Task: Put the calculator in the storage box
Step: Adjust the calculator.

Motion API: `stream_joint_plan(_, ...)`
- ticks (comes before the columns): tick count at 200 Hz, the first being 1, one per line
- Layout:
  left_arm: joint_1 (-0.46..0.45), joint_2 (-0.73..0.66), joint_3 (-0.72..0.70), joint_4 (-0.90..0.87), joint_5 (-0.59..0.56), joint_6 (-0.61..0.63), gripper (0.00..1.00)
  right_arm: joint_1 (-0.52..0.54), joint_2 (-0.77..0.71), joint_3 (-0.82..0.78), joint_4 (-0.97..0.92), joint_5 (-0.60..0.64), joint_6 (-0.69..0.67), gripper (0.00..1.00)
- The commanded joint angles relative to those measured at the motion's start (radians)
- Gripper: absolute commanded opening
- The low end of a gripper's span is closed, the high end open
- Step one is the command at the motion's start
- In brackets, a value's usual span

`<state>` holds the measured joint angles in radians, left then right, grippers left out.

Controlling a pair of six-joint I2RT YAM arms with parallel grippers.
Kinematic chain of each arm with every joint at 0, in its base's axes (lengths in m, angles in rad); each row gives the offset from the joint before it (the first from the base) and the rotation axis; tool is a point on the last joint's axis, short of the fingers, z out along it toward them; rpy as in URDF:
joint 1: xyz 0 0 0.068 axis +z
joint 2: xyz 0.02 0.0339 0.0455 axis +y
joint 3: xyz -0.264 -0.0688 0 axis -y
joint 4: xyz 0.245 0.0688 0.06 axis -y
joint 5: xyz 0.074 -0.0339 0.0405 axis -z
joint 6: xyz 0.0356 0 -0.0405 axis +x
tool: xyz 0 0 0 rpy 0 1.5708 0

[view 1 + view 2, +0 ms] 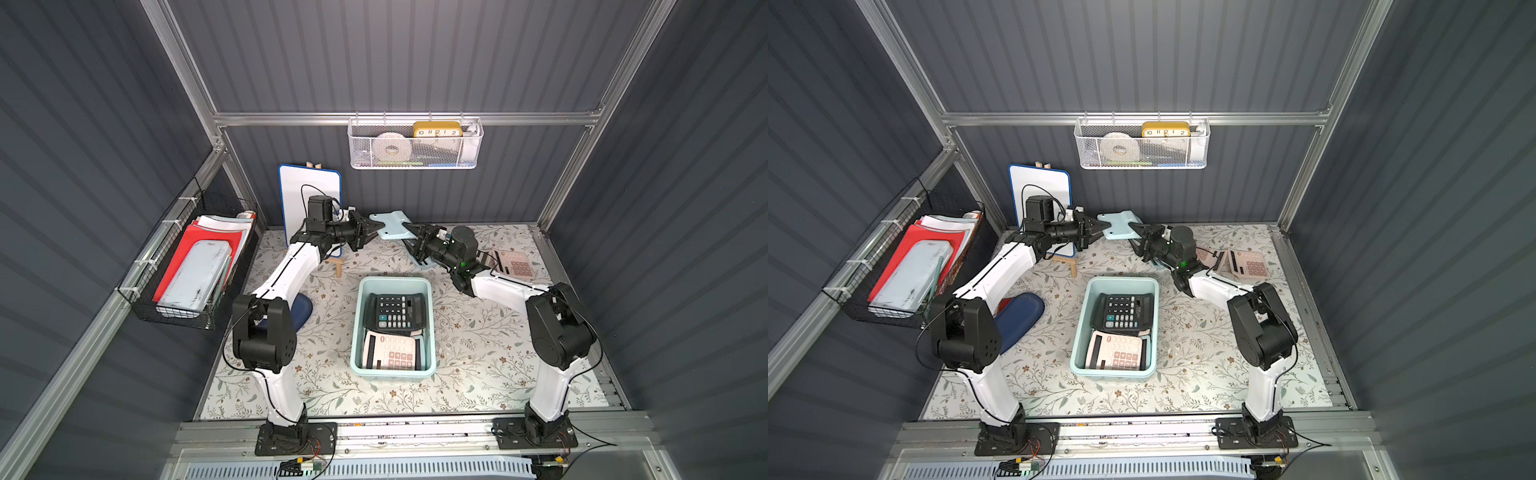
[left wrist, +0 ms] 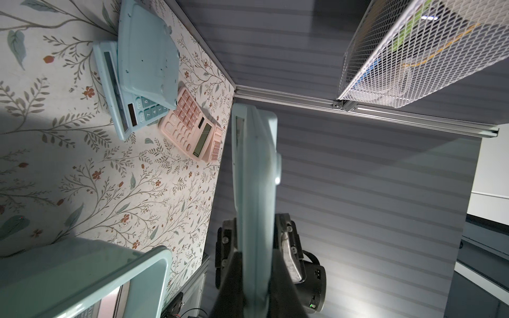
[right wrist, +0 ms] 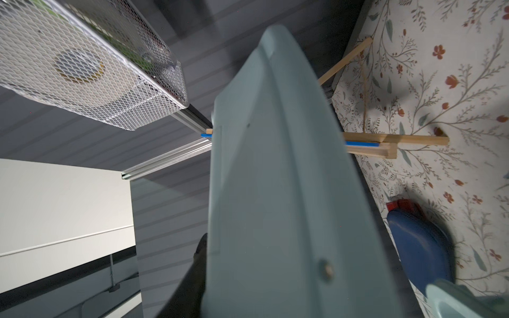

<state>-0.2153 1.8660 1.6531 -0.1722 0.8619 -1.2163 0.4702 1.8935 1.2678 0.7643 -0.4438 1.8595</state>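
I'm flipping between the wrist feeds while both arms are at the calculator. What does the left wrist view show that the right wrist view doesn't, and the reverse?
Only the left wrist view: two overlapping pale blue calculators and pink calculators lying on the floral table, plus the left gripper shut on the held calculator.
Only the right wrist view: the wooden easel and a dark blue case.
Both: the held calculator, the white mesh basket, the floral table and a corner of the storage box.
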Motion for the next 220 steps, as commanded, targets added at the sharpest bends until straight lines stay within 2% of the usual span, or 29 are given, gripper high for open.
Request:
stream_joint_plan(1,0.002,-0.002,0.084,-0.129,-0.011,0.128,0.02,0.005,-0.034,0.015,-0.023,-0.046,-0.032,0.56)
stream_joint_plan(34,0.002,-0.016,0.189,-0.398,-0.139,0.365,0.02,-0.026,-0.122,-0.028,-0.182,-0.09,-0.109,0.71)
stream_joint_plan(69,-0.019,-0.078,0.23,-0.577,-0.412,0.577,0.0,-0.085,-0.229,-0.04,-0.427,-0.16,-0.223,0.84)
stream_joint_plan(101,-0.102,-0.152,0.201,-0.632,-0.754,0.719,0.0,-0.142,-0.299,0.004,-0.716,-0.233,-0.356,0.99)
stream_joint_plan(115,-0.138,-0.176,0.177,-0.624,-0.859,0.76,0.0,-0.164,-0.309,0.057,-0.884,-0.253,-0.454,0.99)
stream_joint_plan(157,-0.208,-0.23,0.141,-0.535,-0.97,0.864,0.0,-0.191,-0.236,0.295,-1.292,-0.301,-0.682,0.99)
stream_joint_plan(220,-0.309,-0.284,0.113,-0.519,-1.045,1.034,0.0,-0.175,-0.101,0.543,-1.4,-0.338,-0.671,0.99)
